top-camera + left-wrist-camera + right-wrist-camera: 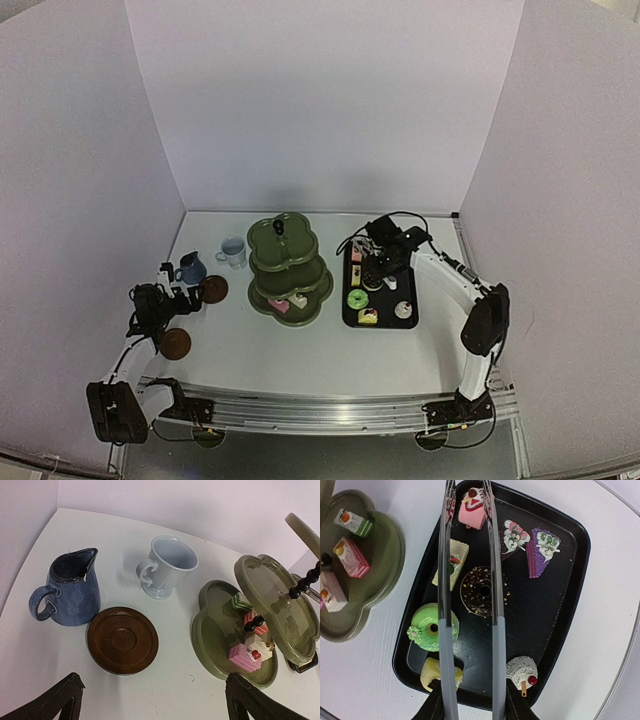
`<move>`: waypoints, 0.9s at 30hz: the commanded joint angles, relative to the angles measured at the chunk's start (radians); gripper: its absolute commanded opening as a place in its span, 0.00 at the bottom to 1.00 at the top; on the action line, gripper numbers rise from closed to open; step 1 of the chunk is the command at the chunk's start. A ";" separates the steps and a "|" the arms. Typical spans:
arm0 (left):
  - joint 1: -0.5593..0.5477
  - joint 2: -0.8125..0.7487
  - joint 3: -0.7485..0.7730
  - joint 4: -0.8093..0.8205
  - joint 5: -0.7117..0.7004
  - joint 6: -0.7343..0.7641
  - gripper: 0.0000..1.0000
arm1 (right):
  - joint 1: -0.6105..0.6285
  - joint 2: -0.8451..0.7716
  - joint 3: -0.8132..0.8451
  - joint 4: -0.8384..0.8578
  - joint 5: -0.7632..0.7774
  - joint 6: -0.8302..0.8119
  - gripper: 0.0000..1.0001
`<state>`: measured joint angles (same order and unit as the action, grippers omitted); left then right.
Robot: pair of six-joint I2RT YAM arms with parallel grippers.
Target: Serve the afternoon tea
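Your right gripper (472, 707) has its jaws clamped on the metal tongs (444, 605), most likely so the small cakes can be lifted without being crushed. The tongs reach over the black tray (560, 615), which lies on the counter just right of the stand (212, 630). Their blades pass either side of the chocolate doughnut (479, 591), and their tips flank a pink cake (471, 512) at the tray's far end. You cannot tell whether the tips are pinching it.

A few cakes sit on the stand's bottom tier, among them a pink slice (244, 657). I judge the transfer partly done, with most cakes on the tray.

The right arm is stretched forward, elbow bent, wrist pitched down. Your left gripper (155, 697) hangs left of the stand with its jaws wide and empty, above a brown saucer (122, 640). The dark blue jug (72, 592) and pale mug (167, 565) stand beyond it, neither on a saucer. The second saucer (176, 343) lies further left of the stand.
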<state>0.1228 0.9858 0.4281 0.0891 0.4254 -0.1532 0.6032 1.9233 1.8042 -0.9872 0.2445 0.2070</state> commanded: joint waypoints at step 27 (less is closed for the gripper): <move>0.004 -0.044 -0.018 0.053 0.010 0.012 1.00 | 0.025 0.057 0.048 0.021 0.008 0.172 0.35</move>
<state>0.1234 0.9546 0.4137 0.1066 0.4255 -0.1535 0.6175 2.0297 1.8118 -0.9829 0.2498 0.3721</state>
